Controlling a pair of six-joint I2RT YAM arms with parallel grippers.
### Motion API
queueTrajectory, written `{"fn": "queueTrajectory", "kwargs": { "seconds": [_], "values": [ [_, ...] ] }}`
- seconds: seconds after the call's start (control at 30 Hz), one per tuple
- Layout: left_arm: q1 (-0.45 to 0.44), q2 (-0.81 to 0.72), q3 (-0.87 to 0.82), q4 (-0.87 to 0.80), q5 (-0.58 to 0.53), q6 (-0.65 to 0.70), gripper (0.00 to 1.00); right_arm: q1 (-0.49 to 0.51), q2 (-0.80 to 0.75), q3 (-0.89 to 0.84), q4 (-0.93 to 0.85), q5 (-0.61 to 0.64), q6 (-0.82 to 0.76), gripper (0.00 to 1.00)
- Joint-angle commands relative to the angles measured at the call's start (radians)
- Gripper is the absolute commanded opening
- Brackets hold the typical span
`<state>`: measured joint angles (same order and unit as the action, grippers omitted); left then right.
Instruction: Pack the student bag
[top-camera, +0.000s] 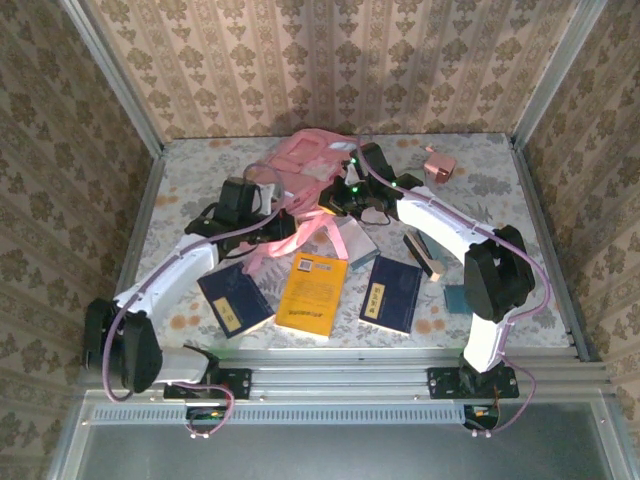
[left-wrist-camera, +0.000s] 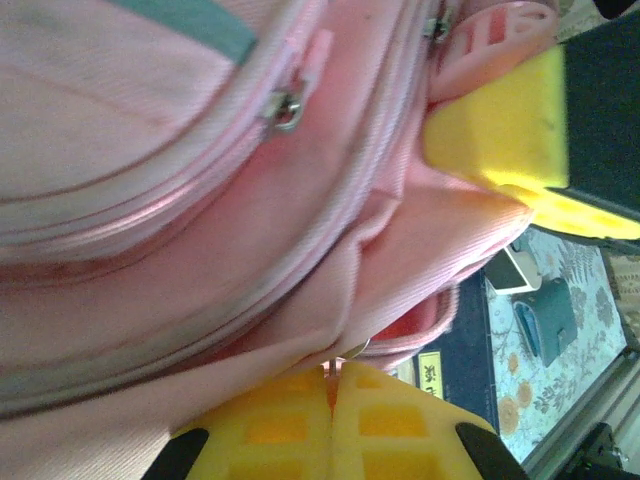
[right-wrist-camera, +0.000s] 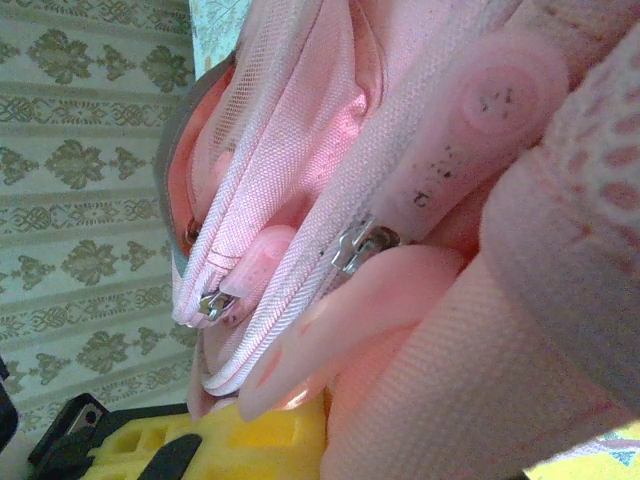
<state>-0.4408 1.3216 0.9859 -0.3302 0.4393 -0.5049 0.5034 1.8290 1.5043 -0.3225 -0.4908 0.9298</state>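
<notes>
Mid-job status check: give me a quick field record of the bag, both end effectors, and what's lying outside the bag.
bag: student bag, back centre, between both arms
left end effector: shut on student bag fabric
right end effector: shut on student bag fabric
loose in front of bag: left navy book, orange book, right navy book
loose back right: small pink box
contents of bag: cannot tell

Plenty you can't really make out here
The student bag (top-camera: 312, 160) runs off the top of both wrist views. The left fingers (left-wrist-camera: 390, 430) get chopped by the bottom edge, with maybe a zip pull buried between them. The orange book (top-camera: 313, 293) title is too small to read.
</notes>
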Motion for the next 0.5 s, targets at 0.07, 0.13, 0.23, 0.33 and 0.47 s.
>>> {"fn": "queueTrajectory", "kwargs": {
  "seconds": [0.07, 0.13, 0.23, 0.33, 0.47],
  "values": [
    [0.046, -0.058, -0.057, -0.039, -0.070, 0.005, 0.00, -0.037, -0.012, 0.065, -0.002, -0.092, -0.043, 0.00],
    [0.050, -0.074, -0.071, -0.048, -0.075, 0.006, 0.00, -0.045, -0.013, 0.071, -0.004, -0.095, -0.044, 0.00],
    [0.058, -0.092, -0.082, -0.094, -0.115, 0.008, 0.00, -0.060, -0.003, 0.087, -0.013, -0.101, -0.054, 0.00],
    [0.083, -0.120, -0.105, -0.135, -0.153, -0.001, 0.00, -0.085, 0.012, 0.111, -0.026, -0.104, -0.068, 0.00],
    [0.144, -0.171, -0.144, -0.184, -0.187, -0.015, 0.00, -0.117, 0.058, 0.169, -0.041, -0.119, -0.091, 0.00]
  ]
}}
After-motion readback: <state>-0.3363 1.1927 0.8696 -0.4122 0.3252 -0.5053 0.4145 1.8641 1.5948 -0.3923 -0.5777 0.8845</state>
